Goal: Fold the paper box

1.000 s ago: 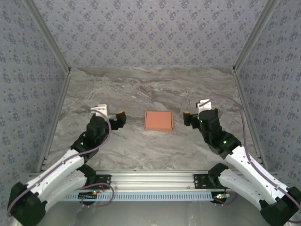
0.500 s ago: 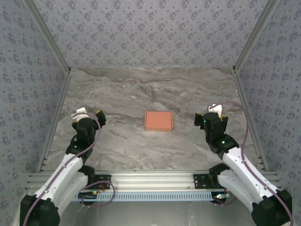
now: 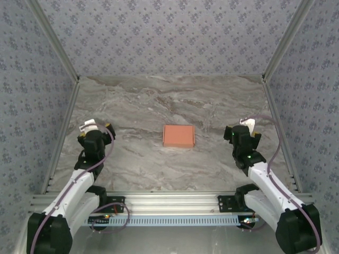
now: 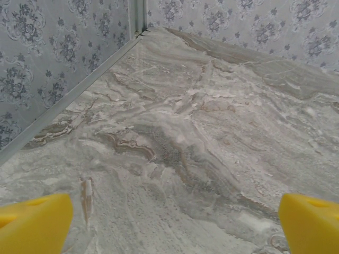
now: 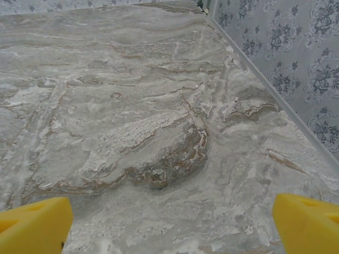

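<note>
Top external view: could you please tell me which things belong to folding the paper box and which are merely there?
Belongs to the job:
- paper box, a salmon-orange rectangle lying mid-table
- left gripper, open, apart from the box
- right gripper, open, apart from the box

Merely there:
- marble table
- patterned walls
- metal rail at the near edge

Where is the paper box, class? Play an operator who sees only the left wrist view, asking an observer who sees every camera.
Observer: The paper box lies in the middle of the table, with nothing touching it.
Operator: Is it folded?
Observer: From above it is a neat salmon rectangle with no tabs sticking out.
Operator: And the right gripper?
Observer: The right gripper is open over bare table, to the right of the box and apart from it.
</note>
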